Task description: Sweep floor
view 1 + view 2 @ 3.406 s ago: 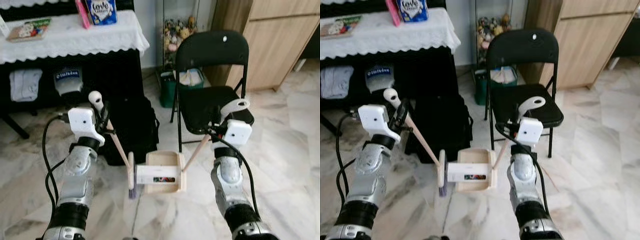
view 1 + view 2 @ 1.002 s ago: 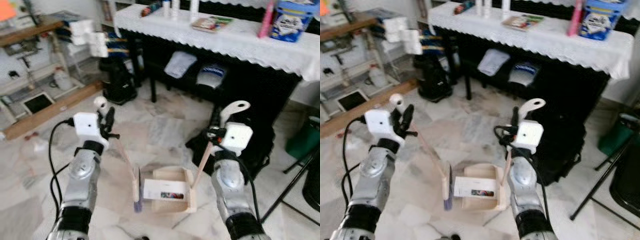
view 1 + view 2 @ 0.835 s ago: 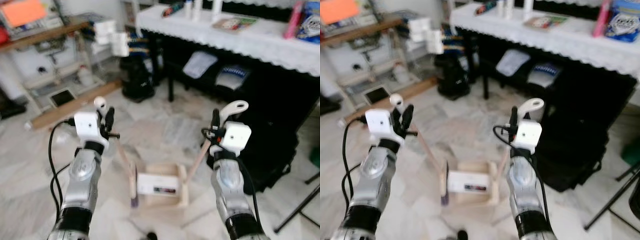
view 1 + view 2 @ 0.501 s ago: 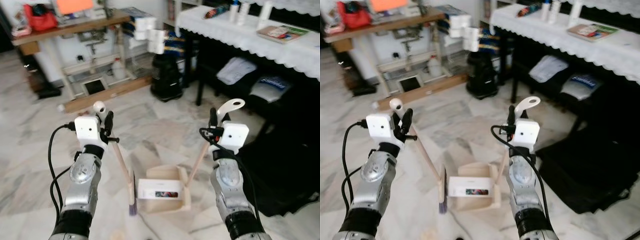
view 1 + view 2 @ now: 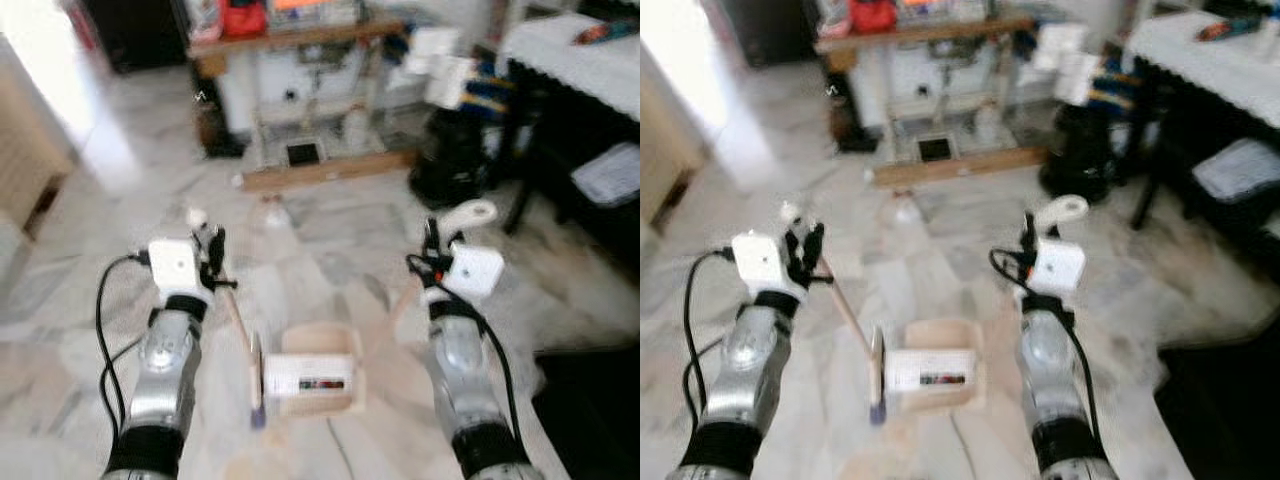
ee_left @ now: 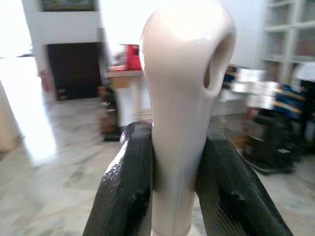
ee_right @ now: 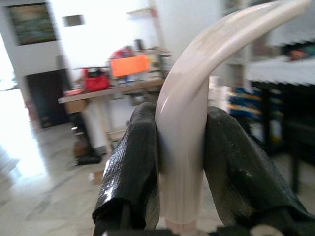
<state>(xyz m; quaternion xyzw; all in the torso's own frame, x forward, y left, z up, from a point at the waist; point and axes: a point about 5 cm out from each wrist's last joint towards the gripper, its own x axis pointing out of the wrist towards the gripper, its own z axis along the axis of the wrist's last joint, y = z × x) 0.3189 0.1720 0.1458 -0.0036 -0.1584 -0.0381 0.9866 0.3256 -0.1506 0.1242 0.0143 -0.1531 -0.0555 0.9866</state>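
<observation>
Pale marble floor [image 5: 330,250], glare at its far corner; a wooden counter [image 5: 300,35] beyond; dark doorway [image 6: 74,69].

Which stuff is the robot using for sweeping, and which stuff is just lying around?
For the sweeping:
- broom, held by the left gripper
- dustpan, held by the right gripper

Just lying about:
- wooden bench
- black bag
- table with white cloth

Daylight blows out toward ten o'clock in both eye views, which are motion-blurred throughout, while the wrist views stay sharp close up, backgrounds soft.
</observation>
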